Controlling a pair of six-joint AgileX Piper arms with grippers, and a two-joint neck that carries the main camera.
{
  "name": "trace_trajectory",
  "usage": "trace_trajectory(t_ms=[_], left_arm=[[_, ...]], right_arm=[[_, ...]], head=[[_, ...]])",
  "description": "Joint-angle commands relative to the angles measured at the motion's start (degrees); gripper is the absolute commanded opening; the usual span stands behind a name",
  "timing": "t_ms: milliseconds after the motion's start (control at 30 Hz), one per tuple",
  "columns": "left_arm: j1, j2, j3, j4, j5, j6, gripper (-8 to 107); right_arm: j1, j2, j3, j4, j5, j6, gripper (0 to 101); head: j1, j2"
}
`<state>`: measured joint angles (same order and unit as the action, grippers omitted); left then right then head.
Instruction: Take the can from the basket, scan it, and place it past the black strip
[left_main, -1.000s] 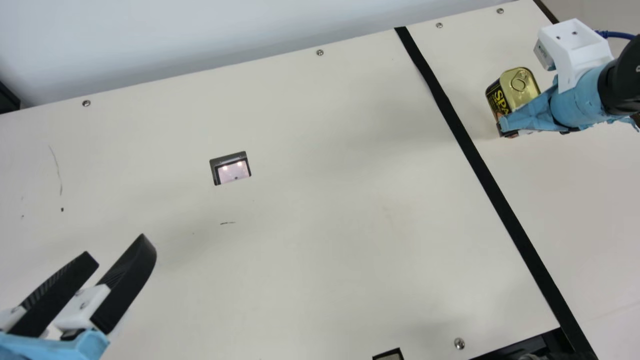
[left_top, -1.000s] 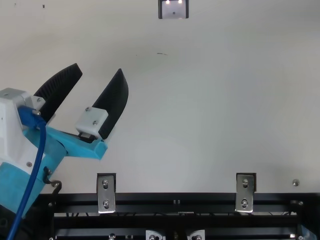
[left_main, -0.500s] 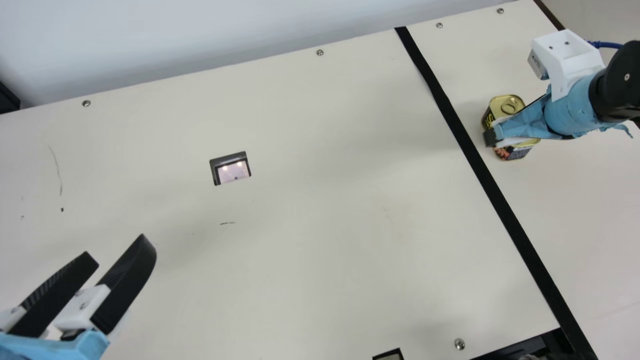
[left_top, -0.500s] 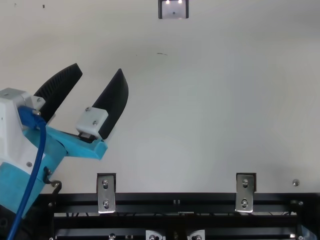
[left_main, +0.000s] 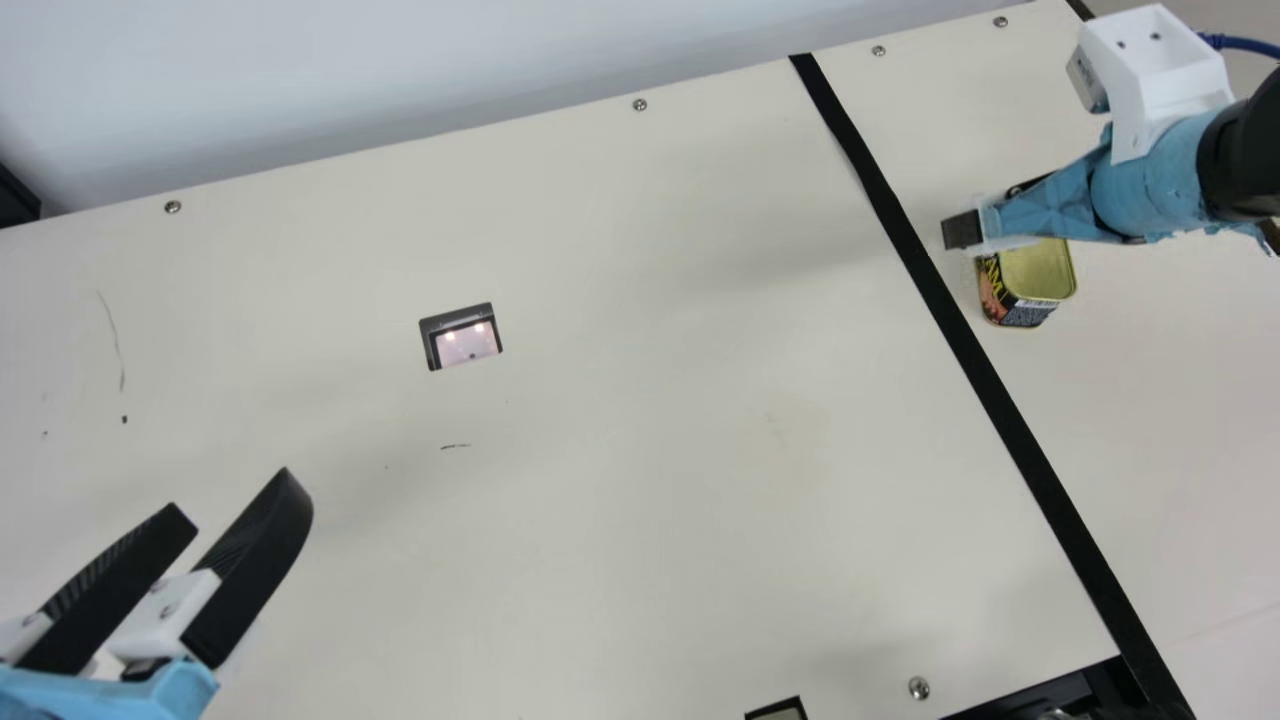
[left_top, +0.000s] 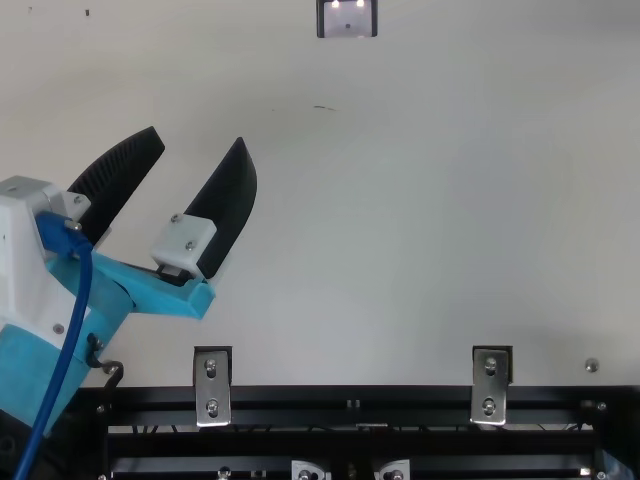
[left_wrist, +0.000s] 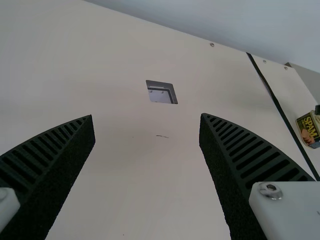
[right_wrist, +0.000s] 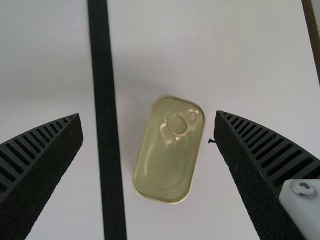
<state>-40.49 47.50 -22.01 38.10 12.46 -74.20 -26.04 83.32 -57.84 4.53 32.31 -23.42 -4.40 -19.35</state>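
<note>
The can (left_main: 1040, 268) stands upright on the cream table (left_main: 650, 450), past the black strip (left_main: 957, 325) and just beside it, without touching it. Its gold lid with a pull ring faces up, and its dark label shows yellow lettering and a barcode.

The right end effector (left_main: 990, 212) is above the can. In the right wrist view it is open, its ribbed fingers spread wide on either side of the can, with gaps between them and the lid.

The left end effector (left_main: 235, 492) is also open and holds nothing, over the opposite side of the table from the can. A blue cable (left_top: 72, 330) runs along its arm in the top view.

A scanner window (left_main: 467, 343) is set in the tabletop, with two bright reflections in its pane. Near it is a short dark mark (left_main: 455, 446). In the top view, metal brackets (left_top: 212, 385) sit on a black frame (left_top: 300, 397) along the table's edge.
</note>
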Motion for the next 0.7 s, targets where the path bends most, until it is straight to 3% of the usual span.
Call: trace_trajectory(t_ms=[0,367,667], left_arm=[[0.0,0.0,0.0,0.0,0.0,0.0,90],[0.0,0.0,0.0,0.0,0.0,0.0,90],[0.0,0.0,0.0,0.0,0.0,0.0,90]], right_arm=[[1.4,-0.7,-0.2,1.9,-0.7,-0.2,101],[11.3,-4.1,-1.3,9.7,-4.1,-0.5,101],[19.0,-4.9,-2.1,12.9,-6.6,1.0,101]], head=[[-1.6,0.7],[-2.9,11.9],[-1.1,21.2]])
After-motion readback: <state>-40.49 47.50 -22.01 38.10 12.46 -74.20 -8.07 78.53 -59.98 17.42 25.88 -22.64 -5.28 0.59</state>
